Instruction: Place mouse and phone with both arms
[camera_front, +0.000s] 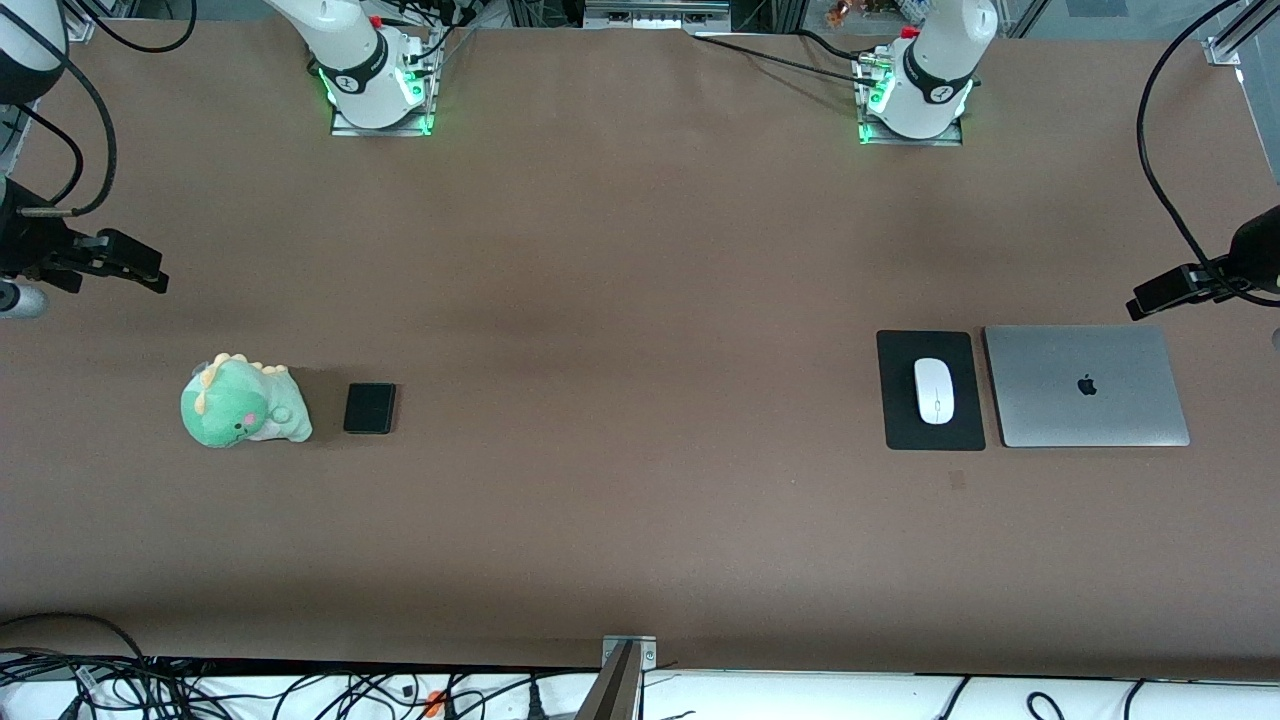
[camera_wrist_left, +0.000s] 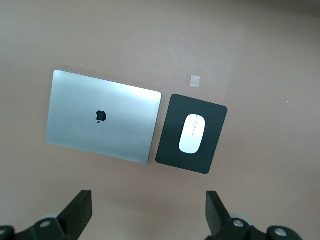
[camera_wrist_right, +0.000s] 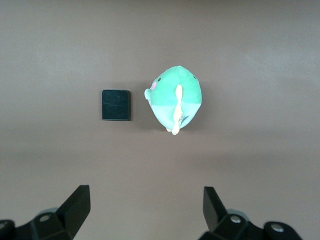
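The white mouse (camera_front: 934, 390) lies on a flat black pad (camera_front: 900, 420) at the left arm's end of the table; it also shows in the left wrist view (camera_wrist_left: 192, 133). The small black phone (camera_front: 369, 408) lies on the bare table at the right arm's end, beside a green plush; it also shows in the right wrist view (camera_wrist_right: 116, 105). My left gripper (camera_wrist_left: 148, 202) (camera_front: 1150, 298) is open and empty, high over the table by the laptop. My right gripper (camera_wrist_right: 147, 200) is open and empty, high over the table's right-arm end (camera_front: 130, 265).
A closed silver laptop (camera_front: 1087, 386) lies beside the pad, toward the table's left-arm end. A green plush dinosaur (camera_front: 240, 403) sits beside the phone. A small pale square mark (camera_front: 957, 480) is on the table nearer to the front camera than the pad.
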